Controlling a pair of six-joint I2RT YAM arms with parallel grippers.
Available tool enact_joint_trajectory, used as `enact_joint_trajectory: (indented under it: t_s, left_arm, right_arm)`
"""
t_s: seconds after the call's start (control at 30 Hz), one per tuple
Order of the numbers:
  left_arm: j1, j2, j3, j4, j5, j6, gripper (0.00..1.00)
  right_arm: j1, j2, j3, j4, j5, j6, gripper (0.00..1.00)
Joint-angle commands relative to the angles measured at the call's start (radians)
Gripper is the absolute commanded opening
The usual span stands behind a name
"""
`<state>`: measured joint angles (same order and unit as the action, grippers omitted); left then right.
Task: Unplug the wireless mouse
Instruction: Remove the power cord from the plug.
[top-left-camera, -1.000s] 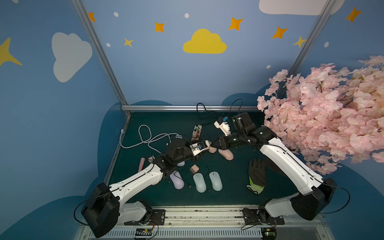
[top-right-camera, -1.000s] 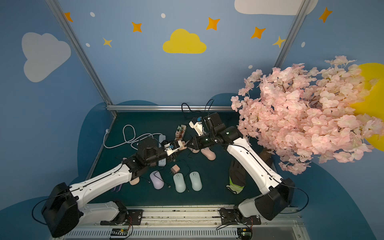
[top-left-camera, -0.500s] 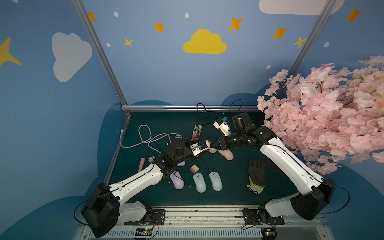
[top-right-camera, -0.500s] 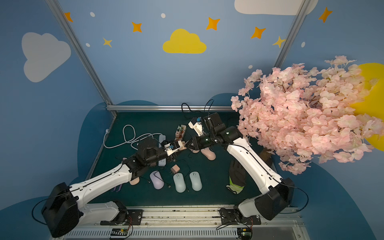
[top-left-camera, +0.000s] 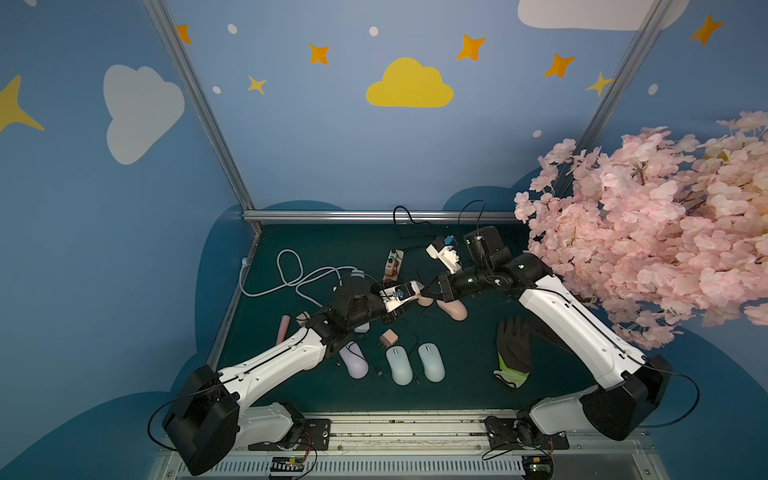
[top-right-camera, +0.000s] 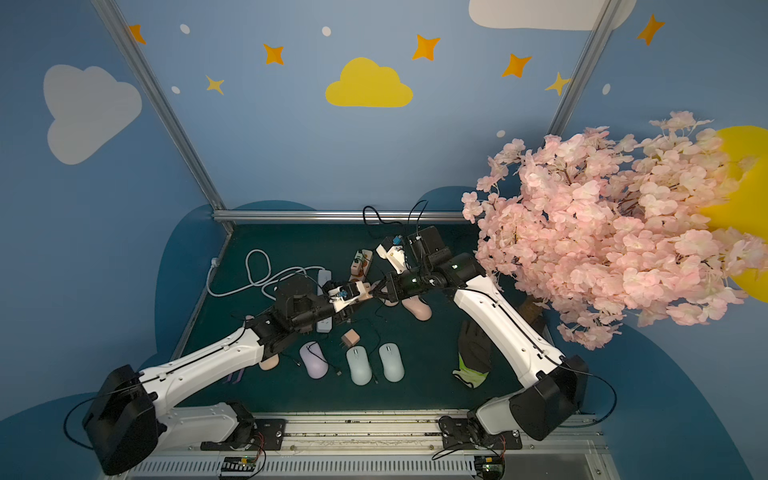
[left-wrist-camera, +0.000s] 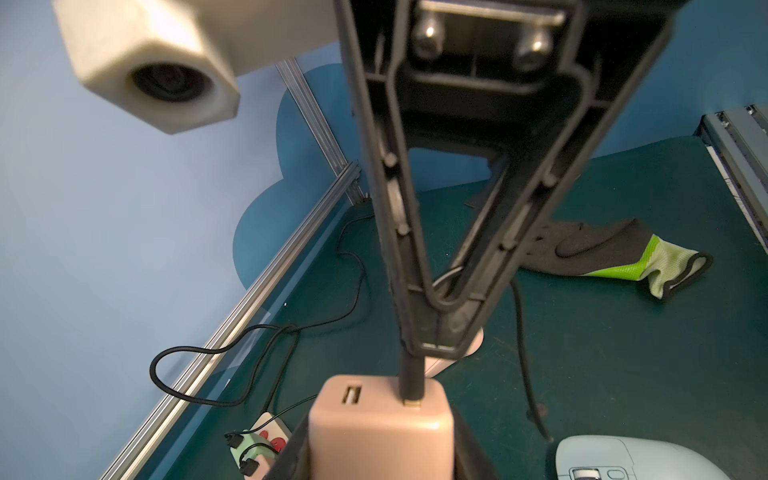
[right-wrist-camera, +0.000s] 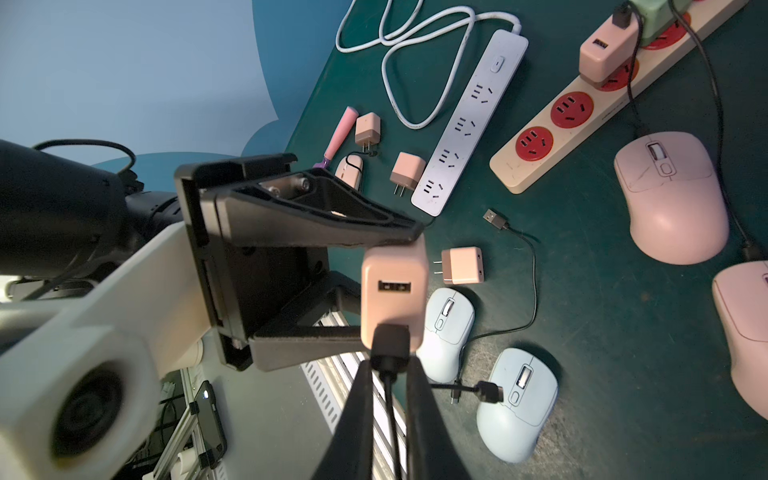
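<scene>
My left gripper (right-wrist-camera: 390, 286) is shut on a pink USB charger (left-wrist-camera: 380, 424), held above the green mat in both top views (top-right-camera: 365, 293). A black USB plug (right-wrist-camera: 390, 347) sits in one of the charger's ports. My right gripper (left-wrist-camera: 432, 340) is shut on that plug and meets the left gripper tip to tip (top-left-camera: 432, 289). The plug's thin black cable runs back between my right fingers (right-wrist-camera: 361, 415). I cannot tell which mouse it leads to. Two pink mice (right-wrist-camera: 669, 195) lie under the right arm, and two pale blue mice (top-left-camera: 399, 365) and a lilac one (top-left-camera: 353, 359) lie nearer the front.
A white power strip (right-wrist-camera: 469, 124) and a cream strip with red sockets (right-wrist-camera: 582, 116) lie on the mat among loose pink chargers (right-wrist-camera: 461, 266) and cables. A black-and-green glove (top-left-camera: 513, 353) lies at front right. A pink blossom tree (top-left-camera: 648, 224) overhangs the right side.
</scene>
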<state>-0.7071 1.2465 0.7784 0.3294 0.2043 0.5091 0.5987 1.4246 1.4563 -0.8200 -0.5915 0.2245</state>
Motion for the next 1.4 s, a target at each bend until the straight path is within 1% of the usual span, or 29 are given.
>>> enact_joint_trajectory:
  t_s: [0.0, 0.13, 0.27, 0.53, 0.73, 0.83, 0.97, 1.03, 1.1, 1.2, 1.3, 1.37]
  left_arm:
    - [0.003, -0.012, -0.006, 0.016, -0.009, 0.0, 0.04]
    - [0.004, -0.015, -0.012, 0.006, 0.0, 0.008, 0.03]
    - [0.002, -0.022, -0.02, -0.047, 0.022, 0.044, 0.03]
    - [0.01, -0.065, -0.071, -0.107, 0.023, 0.086, 0.03]
    - [0.023, -0.076, -0.079, -0.097, 0.014, 0.053, 0.03]
    - [0.025, -0.084, -0.087, -0.056, -0.035, -0.01, 0.03]
    - [0.024, -0.118, -0.107, -0.008, -0.084, -0.132, 0.03]
    - [0.027, -0.137, -0.127, 0.027, -0.126, -0.218, 0.03]
    - [0.029, -0.147, -0.14, 0.039, -0.157, -0.294, 0.03]
    - [0.033, -0.145, -0.138, 0.013, -0.196, -0.401, 0.03]
    - [0.04, -0.133, -0.14, 0.0, -0.204, -0.493, 0.03]
    - [0.056, -0.117, -0.132, -0.019, -0.234, -0.59, 0.03]
  right_arm:
    - [0.001, -0.008, -0.005, -0.016, -0.001, -0.015, 0.0]
    - [0.0, -0.022, -0.001, -0.016, 0.013, -0.017, 0.0]
    - [-0.015, -0.044, 0.007, -0.022, 0.007, -0.023, 0.0]
    - [-0.071, -0.102, 0.028, -0.055, -0.011, -0.044, 0.0]
    - [-0.078, -0.101, 0.033, -0.073, 0.007, -0.039, 0.0]
    - [-0.065, -0.093, 0.042, -0.104, 0.082, -0.032, 0.0]
    - [-0.037, -0.076, 0.064, -0.208, 0.262, -0.016, 0.0]
    - [-0.019, -0.069, 0.065, -0.269, 0.34, 0.006, 0.0]
    - [0.0, -0.069, 0.05, -0.309, 0.364, 0.031, 0.0]
    - [0.033, -0.069, 0.011, -0.352, 0.389, 0.082, 0.0]
    - [0.055, -0.064, -0.031, -0.379, 0.385, 0.13, 0.0]
    - [0.064, -0.054, -0.059, -0.394, 0.385, 0.131, 0.0]
